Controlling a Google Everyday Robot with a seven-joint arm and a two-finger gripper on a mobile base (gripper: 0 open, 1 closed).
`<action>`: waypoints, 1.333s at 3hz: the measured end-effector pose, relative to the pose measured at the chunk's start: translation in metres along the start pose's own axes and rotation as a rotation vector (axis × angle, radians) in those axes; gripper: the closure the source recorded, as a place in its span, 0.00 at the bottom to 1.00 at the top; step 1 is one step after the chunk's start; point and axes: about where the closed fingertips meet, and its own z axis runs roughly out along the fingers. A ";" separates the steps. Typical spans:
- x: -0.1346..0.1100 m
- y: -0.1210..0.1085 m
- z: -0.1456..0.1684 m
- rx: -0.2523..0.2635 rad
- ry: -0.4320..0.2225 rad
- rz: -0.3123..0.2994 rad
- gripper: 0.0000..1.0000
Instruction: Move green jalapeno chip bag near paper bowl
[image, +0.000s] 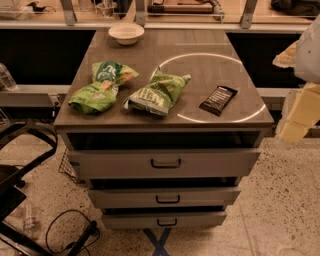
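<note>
The green jalapeno chip bag lies crumpled near the middle front of the grey cabinet top. The paper bowl stands at the back left of the top, well apart from the bag. My gripper shows as pale cream blocks at the right edge of the view, off to the right of the cabinet and away from the bag. It holds nothing that I can see.
A green bag with a white logo on a darker green patch lies at the left. A black packet lies at the right front. Three drawers stand slightly open below. Cables and a black frame are on the floor at left.
</note>
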 end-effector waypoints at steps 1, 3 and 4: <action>0.000 0.000 0.000 0.000 0.000 0.000 0.00; -0.020 -0.032 0.023 0.016 -0.078 0.094 0.00; -0.059 -0.081 0.062 0.089 -0.211 0.232 0.00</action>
